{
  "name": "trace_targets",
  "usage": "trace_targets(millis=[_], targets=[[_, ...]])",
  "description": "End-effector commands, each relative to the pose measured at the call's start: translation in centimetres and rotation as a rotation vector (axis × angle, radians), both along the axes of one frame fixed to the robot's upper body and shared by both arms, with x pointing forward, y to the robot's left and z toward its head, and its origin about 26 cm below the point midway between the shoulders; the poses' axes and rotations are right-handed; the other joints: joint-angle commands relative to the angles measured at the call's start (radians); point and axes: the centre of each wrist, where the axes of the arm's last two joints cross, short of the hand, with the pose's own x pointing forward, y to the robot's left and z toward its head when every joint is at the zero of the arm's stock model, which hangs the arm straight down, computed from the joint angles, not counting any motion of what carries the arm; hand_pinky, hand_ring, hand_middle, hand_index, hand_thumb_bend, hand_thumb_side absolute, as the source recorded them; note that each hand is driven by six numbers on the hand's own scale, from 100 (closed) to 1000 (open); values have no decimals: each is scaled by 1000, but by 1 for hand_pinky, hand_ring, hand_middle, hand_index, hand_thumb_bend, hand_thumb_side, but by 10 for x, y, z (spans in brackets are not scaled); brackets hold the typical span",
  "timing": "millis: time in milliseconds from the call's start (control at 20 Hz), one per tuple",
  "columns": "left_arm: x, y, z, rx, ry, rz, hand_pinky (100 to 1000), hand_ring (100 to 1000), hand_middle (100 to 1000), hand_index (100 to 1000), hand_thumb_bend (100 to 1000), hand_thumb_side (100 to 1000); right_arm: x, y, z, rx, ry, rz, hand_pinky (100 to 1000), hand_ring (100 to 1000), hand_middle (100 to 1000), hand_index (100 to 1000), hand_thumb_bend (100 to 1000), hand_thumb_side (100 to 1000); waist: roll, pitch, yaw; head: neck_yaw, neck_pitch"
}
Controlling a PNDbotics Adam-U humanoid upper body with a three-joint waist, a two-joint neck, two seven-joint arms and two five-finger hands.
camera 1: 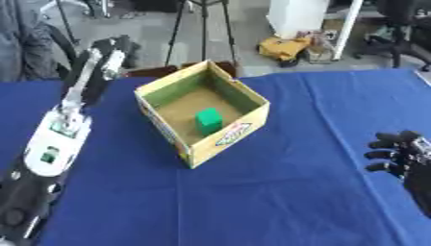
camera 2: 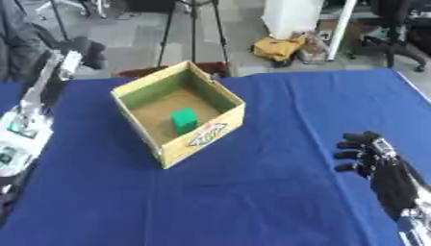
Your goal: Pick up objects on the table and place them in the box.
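Your left arm (camera 1: pixel 63 125) enters from lower left, stretches long and straight up left side toward far tabletop (camera 1: pixel 295 192) edge; white-and-silver forearm segment mid-way, black section near you. Your left hand (camera 1: pixel 114 48) at far end, dark, raised near top left; finger pose too blurred to tell. Your right hand (camera 2: pixel 366 149) shows at lower right, black, low over tabletop, fingers (camera 2: pixel 349 144) extended, pointing left, holding nothing. Right forearm (camera 2: pixel 400 187) runs off toward lower right corner.
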Motion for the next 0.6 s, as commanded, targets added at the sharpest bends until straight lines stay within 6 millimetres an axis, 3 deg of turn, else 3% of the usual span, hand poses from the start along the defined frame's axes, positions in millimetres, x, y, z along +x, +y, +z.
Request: trace_targets(millis=[50,300,600], targets=[[-12,19,0,-91,26,27,623,558,543,704,345,1000,1,-7,9,-15,-24,-16,604,696,679,815,100,910,-1,-15,5,-12,8],[-26,35,-29,-178,100,73,620,556,542,704,357,1000,0,-9,9,-12,-26,-25,604,696,678,815,100,910,-1,-17,17,-8,14],[-33,39,-49,-209,150,88,619,555,542,705,366,1000,0,-9,9,-10,-26,-26,604,696,679,815,100,911,1,-17,23,9,35]])
